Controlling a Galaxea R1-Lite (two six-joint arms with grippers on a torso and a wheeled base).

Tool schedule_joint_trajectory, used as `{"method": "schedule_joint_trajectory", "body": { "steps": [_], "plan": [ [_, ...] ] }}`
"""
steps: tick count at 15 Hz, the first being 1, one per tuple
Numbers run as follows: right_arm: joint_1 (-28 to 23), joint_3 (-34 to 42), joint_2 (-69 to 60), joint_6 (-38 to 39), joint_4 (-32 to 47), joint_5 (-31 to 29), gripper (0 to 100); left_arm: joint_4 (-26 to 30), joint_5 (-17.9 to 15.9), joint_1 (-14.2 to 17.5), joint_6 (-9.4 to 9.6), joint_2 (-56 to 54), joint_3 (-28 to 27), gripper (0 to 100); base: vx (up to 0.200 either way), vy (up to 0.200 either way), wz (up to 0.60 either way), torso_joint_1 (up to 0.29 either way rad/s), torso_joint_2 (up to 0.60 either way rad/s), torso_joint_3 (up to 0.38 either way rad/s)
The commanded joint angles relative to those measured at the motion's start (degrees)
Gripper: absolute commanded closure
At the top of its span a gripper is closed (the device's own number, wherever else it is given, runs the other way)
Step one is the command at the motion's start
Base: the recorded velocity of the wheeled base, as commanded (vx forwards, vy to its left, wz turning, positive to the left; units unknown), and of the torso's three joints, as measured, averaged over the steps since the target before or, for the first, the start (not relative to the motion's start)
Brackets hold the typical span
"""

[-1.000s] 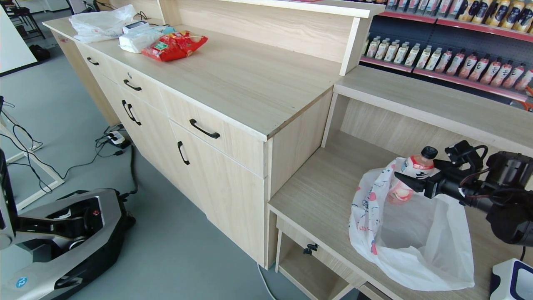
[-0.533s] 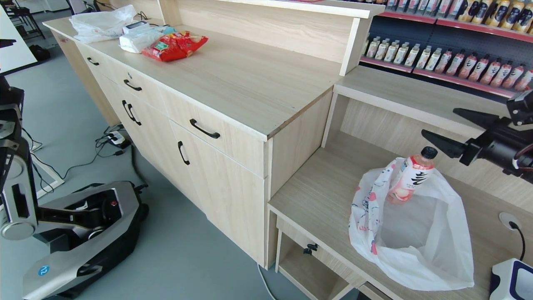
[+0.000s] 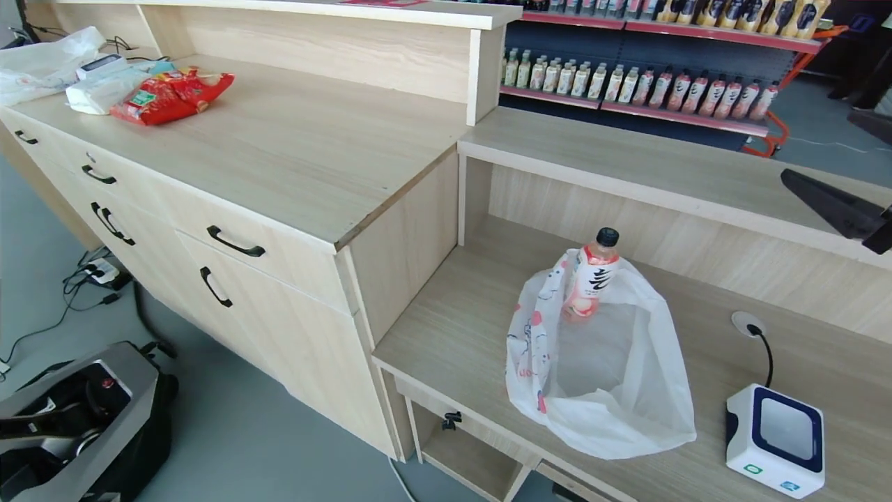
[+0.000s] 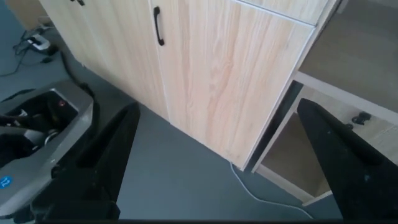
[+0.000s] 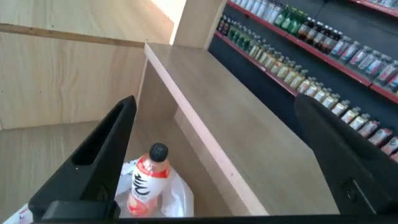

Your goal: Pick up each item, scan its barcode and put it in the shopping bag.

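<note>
Held up high by the cabinet (image 4: 217, 62) front, over the floor, the left gripper (image 4: 217, 106) has its fingers (image 4: 102, 165) spread wide with nothing between them.

On the lower tabletop (image 3: 446, 328) the scanner (image 3: 775, 439) sits nearest, at the right. The bag (image 3: 613, 404) lies just to its left with its mouth gaping upward. The bottle (image 3: 591, 279) stands at the far edge of the bag. Its long axis is close to vertical, cap up and base down, with perhaps a slight lean. The film rises around its lower part, so it looks to be inside the bag, though the base may only be pressed against the far rim. I cannot say which.

The right gripper (image 5: 214, 101) is above the bottle and off to the right, well apart from it. Its fingers (image 5: 93, 162) are also wide apart and empty.

By this reading one item is done: the bottle is in the bag, or at least at it, and neither gripper holds it.

The rest is not yet begun. A red packet (image 3: 171, 97) and a white packet (image 3: 104, 87) lie touching at the far left of the upper tabletop (image 3: 300, 160), well away from both grippers. Other small things next to them are too crowded to sort out. Each packet needs picking up, a pass over the scanner, and a drop into the bag.

Farther off, the shelf (image 3: 627, 108) carries rows of similar bottles (shop stock, most likely, not part of this job).
</note>
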Motion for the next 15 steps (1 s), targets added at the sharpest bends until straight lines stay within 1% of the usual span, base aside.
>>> {"method": "schedule_joint_trajectory", "body": {
  "steps": [1, 2, 3, 5, 7, 9, 12, 14, 15],
  "plan": [
    [-2.49, -0.07, -2.97, -0.14, 2.24, -0.11, 0, -0.04, 0.02, 0.04, -0.02, -0.02, 0.01, 0, 0.000, 0.000, -0.60, -0.002, 0.00, 0.002],
    [-4.16, 0.28, -4.20, -0.14, 3.91, -0.11, 0, -0.04, 0.02, 0.04, -0.02, -0.02, 0.01, 0, 0.000, 0.000, -0.60, 0.002, 0.00, 0.002],
    [-6.62, 0.46, -5.87, -0.23, 7.61, -0.11, 0, -0.04, 0.02, 0.04, -0.02, -0.02, 0.01, 0, 0.000, 0.000, -0.60, 0.002, 0.00, 0.007],
    [-11.63, 0.55, -9.04, -0.41, 17.71, -0.99, 0, -0.04, 0.02, 0.04, -0.02, -0.02, 0.01, 0, 0.000, 0.000, -0.60, -0.002, 0.00, 0.005],
    [-16.29, 0.99, -9.83, -1.11, 25.62, -1.78, 0, -0.04, 0.02, 0.04, -0.02, -0.02, 0.01, 0, 0.000, 0.000, -0.60, 0.005, 0.00, 0.002],
    [-19.63, 3.18, -7.28, -5.24, 27.38, -2.48, 0, -0.04, 0.02, 0.04, -0.02, -0.02, 0.01, 0, 0.000, 0.000, -0.60, 0.002, 0.00, 0.002],
    [-21.04, 4.50, -1.65, -10.78, 27.47, -6.09, 0, -0.04, 0.02, 0.04, -0.02, -0.02, 0.01, 0, 0.000, 0.000, -0.60, 0.001, 0.00, 0.002],
    [-21.83, 4.50, 0.63, -10.86, 27.91, -6.70, 0, -0.04, 0.02, 0.04, -0.02, -0.02, 0.01, 0, 0.000, 0.000, 0.00, 0.000, 0.00, 0.000],
    [-23.32, 3.36, 3.88, -10.69, 30.02, -6.53, 0, -0.04, 0.02, 0.04, -0.02, -0.02, 0.01, 0, 0.000, 0.000, 0.00, 0.000, 0.00, 0.000]
  ]
}}
